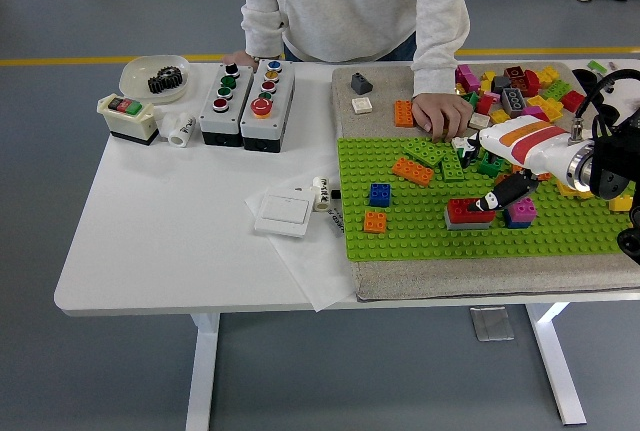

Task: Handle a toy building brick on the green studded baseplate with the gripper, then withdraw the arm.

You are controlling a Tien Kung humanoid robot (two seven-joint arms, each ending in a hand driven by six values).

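Over the green baseplate [420, 216], the right hand [500, 176] hung with fingers loose, grasping nothing, above the red brick [470, 213], apparently clear to withdraw.

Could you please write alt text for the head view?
The robot's right hand hovers over a red brick on the green baseplate. A person's hand rests at the baseplate's far edge.
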